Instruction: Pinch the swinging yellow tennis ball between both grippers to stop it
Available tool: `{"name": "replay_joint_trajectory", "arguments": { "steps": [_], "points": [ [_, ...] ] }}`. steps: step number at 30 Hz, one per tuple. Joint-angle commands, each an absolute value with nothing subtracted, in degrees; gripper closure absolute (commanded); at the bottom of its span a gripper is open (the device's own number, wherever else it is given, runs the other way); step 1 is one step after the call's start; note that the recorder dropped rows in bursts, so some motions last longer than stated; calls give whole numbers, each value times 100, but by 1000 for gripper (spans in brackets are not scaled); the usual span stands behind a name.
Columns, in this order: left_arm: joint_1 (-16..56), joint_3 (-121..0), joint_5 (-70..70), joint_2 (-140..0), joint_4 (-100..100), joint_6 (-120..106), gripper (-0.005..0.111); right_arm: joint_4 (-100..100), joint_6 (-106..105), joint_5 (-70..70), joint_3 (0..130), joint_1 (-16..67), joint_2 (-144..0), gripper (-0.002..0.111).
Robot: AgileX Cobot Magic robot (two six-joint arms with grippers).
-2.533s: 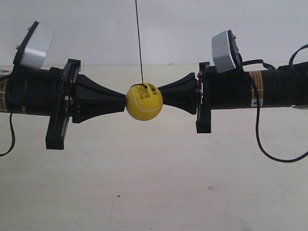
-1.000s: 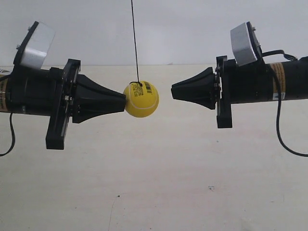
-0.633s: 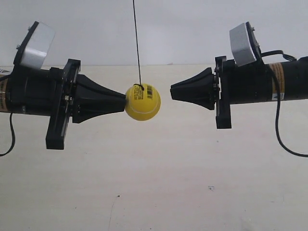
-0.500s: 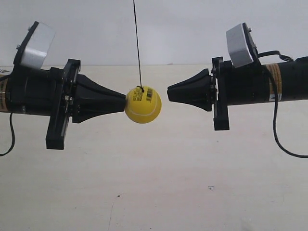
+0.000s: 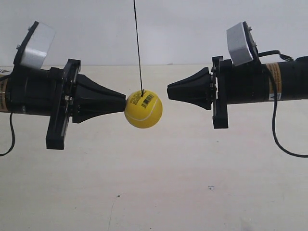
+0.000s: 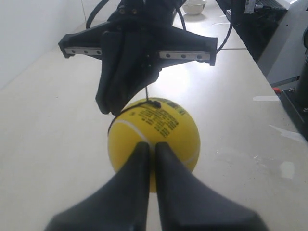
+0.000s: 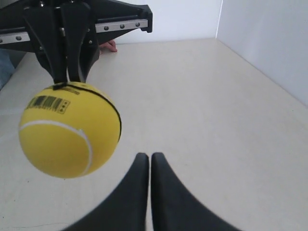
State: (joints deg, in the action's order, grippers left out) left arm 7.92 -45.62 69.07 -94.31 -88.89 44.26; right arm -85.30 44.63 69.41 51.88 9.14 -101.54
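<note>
The yellow tennis ball hangs on a thin black string between the two arms. My left gripper, on the arm at the exterior view's left, is shut, and its cone tip touches the ball's left side. In the left wrist view the ball sits right against the left gripper. My right gripper is shut and stands a small gap away from the ball, slightly higher. In the right wrist view the ball lies off to one side of the right gripper, not touching it.
A beige tabletop lies below, with a white wall behind. A white bowl stands far down the table. Black cables hang from both arms, one looping under the arm at the exterior view's right.
The ball was pinched between both tips, then the right gripper drew back. In the last half second the ball sank slightly and turned its barcode forward; both arms stayed almost still.
</note>
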Motion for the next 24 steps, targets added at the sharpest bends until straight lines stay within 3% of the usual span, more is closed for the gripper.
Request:
{"name": "replay_joint_trajectory", "arguments": {
  "steps": [1, 13, 24],
  "points": [
    [828, -4601, 6864, -9443, -8837, 4415, 102, -8514, 4488, 6996, 5214, 933, -10117, 108],
    [828, -4601, 6817, -9443, -8837, 4415, 102, -8563, 4501, 6996, 5214, 947, -10126, 108],
    [828, -4601, 6697, -9443, -8837, 4415, 102, -8463, 4452, 6853, 5214, 1447, -10126, 108]
  ]
}}
